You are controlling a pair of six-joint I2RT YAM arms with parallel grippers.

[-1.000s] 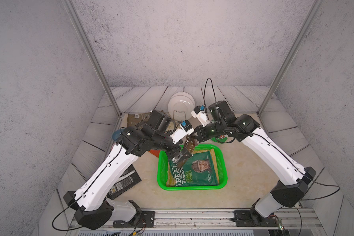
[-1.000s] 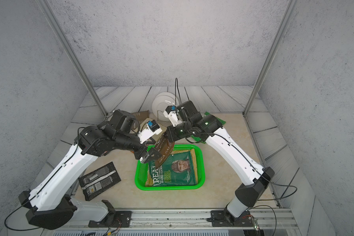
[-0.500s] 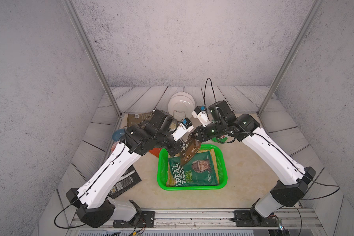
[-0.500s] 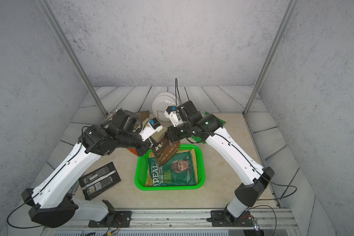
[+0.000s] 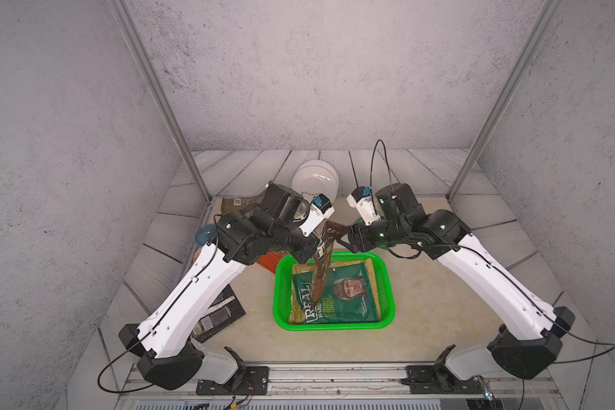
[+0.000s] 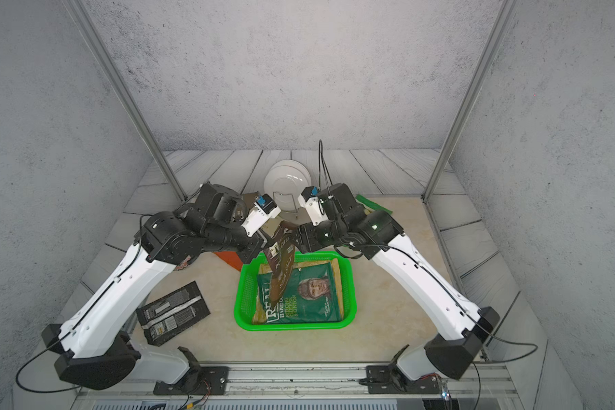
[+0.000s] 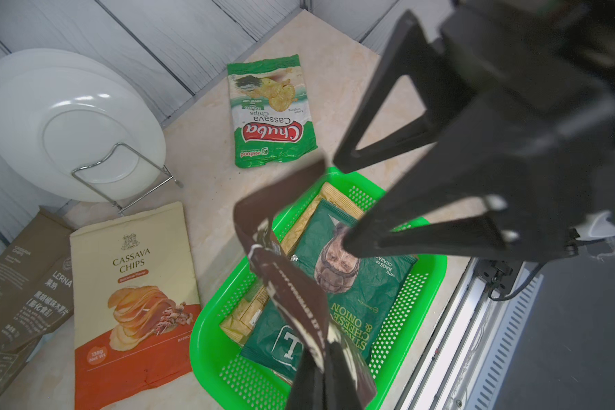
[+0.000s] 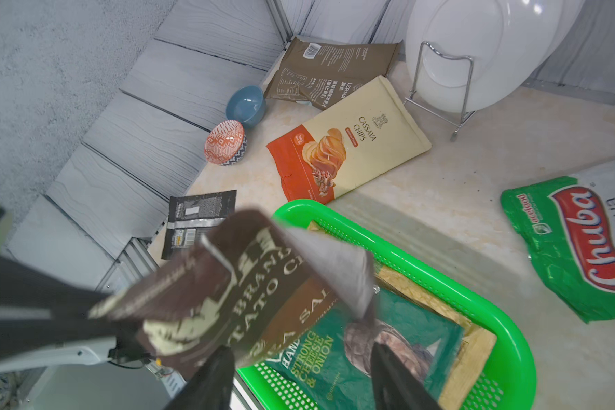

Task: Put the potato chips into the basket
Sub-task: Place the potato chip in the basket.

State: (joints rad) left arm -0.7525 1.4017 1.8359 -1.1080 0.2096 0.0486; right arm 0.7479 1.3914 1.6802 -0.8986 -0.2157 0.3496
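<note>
A dark brown bag of potato chips hangs on edge over the back left part of the green basket. My left gripper is shut on the bag's upper edge. Just right of the bag, my right gripper is open and holds nothing. A dark green bag lies in the basket on top of a tan one. Other bags lie on the table: cream-and-orange, bright green, olive-brown and black.
White plates stand in a wire rack at the back. A blue bowl and a red-patterned bowl sit at the table's left edge. A metal rail runs along the front.
My left gripper has shut on the brown bag and my right gripper has opened and let it go. The bag now hangs from the left gripper alone, turned more on edge.
</note>
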